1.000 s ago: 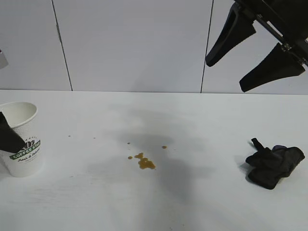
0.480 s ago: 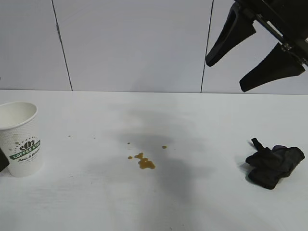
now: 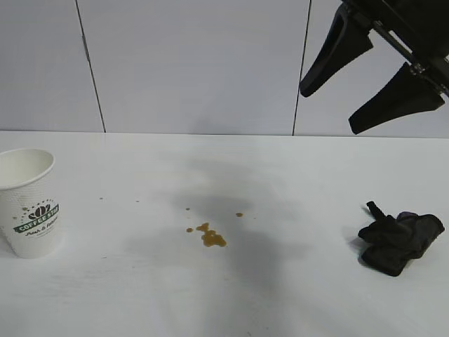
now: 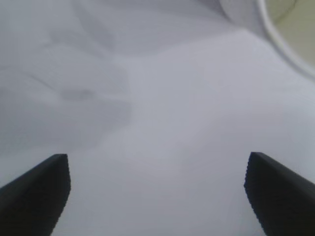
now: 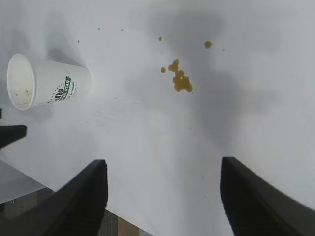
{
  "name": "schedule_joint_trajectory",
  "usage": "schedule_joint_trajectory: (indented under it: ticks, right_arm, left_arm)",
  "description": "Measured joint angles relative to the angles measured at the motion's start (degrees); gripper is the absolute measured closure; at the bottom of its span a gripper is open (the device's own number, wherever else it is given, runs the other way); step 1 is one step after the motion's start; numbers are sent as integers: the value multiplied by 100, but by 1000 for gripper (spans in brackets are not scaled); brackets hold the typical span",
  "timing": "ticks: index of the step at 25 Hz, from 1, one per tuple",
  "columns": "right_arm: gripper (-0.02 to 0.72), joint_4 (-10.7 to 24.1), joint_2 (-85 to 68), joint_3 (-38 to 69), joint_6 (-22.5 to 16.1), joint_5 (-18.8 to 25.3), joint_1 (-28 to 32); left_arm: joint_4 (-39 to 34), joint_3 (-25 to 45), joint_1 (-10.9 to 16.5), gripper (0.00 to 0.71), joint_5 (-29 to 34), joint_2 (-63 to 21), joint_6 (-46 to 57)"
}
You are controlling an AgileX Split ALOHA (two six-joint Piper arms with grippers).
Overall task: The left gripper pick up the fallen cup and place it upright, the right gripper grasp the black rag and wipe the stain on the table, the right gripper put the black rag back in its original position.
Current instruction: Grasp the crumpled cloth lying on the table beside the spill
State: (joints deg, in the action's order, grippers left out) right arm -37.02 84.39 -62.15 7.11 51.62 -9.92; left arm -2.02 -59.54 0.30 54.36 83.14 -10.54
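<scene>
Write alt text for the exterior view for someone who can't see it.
A white dimpled paper cup stands upright at the left edge of a white tabletop, brown coffee drops at centre, a crumpled black rag at right. The right gripper hangs above the rag, jaws open.

Bright, even, diffuse light from overhead. Soft grey shadow across the table (image 3: 295, 189) around the stain (image 3: 210, 237). No glare. Exterior view sharp. Left wrist view blurred throughout; cup (image 4: 290, 29) rim out of focus.
</scene>
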Motion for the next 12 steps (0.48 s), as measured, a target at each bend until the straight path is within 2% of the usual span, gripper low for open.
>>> schedule_joint_trajectory:
  ticks: [6, 12]
  right_arm:
    - [252, 0, 0, 0, 4, 0, 0]
    - [252, 0, 0, 0, 4, -67, 0]
  left_arm:
    - [-993, -998, 0, 16, 451, -1515, 1351]
    - [-1126, -1399, 0, 16, 394, -3469, 1738]
